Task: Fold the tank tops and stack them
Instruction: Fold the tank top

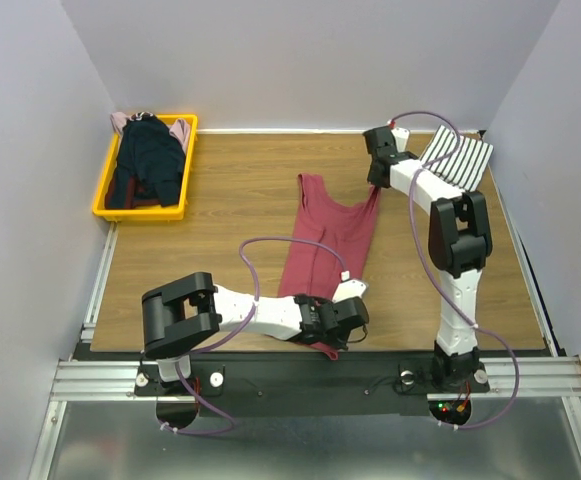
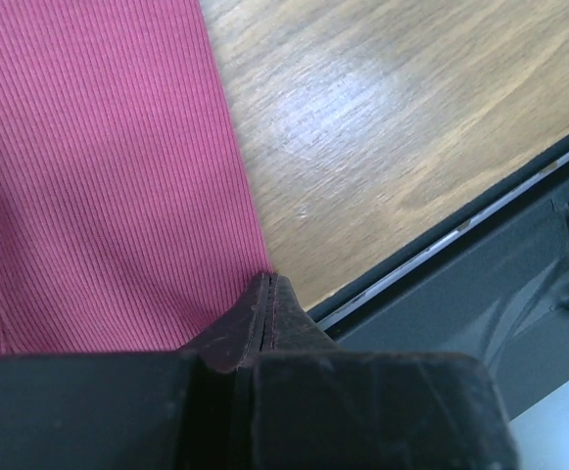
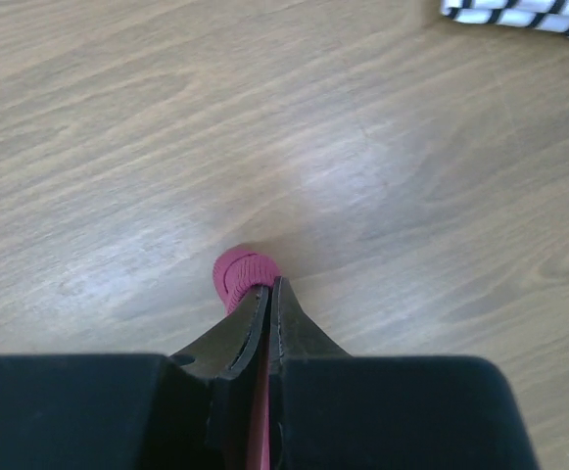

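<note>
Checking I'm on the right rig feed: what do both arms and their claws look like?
Both the left arm and right arm have white link shells with blocky black joint housings. A thin purple cable loops along each. The left claw and right claw are matte black, tapering to narrow tips.

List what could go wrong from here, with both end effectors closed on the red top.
1. The right end effector pinches only a small rolled bit of strap on the red top; it may slip free on lifting.
2. The left end effector holds the hem at its corner, beside the near edge of the table; the cloth could slip out or snag there.
3. The striped top lies close to the right arm; a swing might drag it.
</note>
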### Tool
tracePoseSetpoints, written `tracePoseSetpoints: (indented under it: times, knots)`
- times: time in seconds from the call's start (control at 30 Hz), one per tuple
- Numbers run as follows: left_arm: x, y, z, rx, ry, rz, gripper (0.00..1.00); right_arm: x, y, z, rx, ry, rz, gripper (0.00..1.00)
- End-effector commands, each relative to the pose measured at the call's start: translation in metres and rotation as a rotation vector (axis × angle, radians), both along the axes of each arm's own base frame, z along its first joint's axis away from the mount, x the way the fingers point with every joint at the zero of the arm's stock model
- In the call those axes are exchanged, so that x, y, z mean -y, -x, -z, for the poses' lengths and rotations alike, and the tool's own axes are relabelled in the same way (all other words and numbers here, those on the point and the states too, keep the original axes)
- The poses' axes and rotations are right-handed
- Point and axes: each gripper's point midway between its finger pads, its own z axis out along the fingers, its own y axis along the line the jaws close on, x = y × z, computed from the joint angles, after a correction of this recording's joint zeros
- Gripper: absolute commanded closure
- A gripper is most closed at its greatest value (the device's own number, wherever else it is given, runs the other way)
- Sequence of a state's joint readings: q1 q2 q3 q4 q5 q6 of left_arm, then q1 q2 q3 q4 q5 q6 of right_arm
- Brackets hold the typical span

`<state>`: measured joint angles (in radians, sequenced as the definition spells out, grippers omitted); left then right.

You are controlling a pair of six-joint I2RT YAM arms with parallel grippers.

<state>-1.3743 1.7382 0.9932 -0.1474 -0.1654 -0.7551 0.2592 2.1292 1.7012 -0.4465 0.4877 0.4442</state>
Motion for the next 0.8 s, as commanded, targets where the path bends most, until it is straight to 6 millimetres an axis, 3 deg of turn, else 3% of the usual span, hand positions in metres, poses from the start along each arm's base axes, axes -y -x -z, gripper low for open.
tracePoseSetpoints:
  times: [0.0, 0.1, 0.13, 0.3, 0.43, 0.63, 0.77]
  knots:
    - [-0.003, 0.012, 0.003, -0.017, -0.038, 0.046, 1.00, 0.002, -0.007, 0.000, -0.019, 0.102, 0.011, 0.95]
    - [-0.002, 0.014, 0.002, -0.019, -0.033, 0.049, 1.00, -0.004, -0.005, 0.025, -0.076, 0.151, -0.002, 0.96]
    - [-0.002, 0.014, 0.002, -0.020, -0.032, 0.050, 1.00, -0.004, -0.007, 0.021, -0.066, 0.154, 0.003, 0.96]
    - [0.000, 0.016, 0.000, -0.029, -0.019, 0.053, 1.00, -0.007, -0.003, 0.047, -0.118, 0.199, -0.002, 0.96]
    - [0.002, 0.020, -0.002, -0.041, 0.000, 0.059, 1.00, -0.005, 0.000, 0.056, -0.136, 0.216, 0.002, 0.91]
    - [0.005, 0.020, -0.009, -0.041, 0.022, 0.054, 1.00, -0.009, -0.002, 0.036, -0.096, 0.182, 0.007, 0.76]
    - [0.007, 0.017, -0.019, -0.028, 0.047, 0.041, 0.97, -0.017, -0.006, 0.008, -0.046, 0.132, -0.015, 0.56]
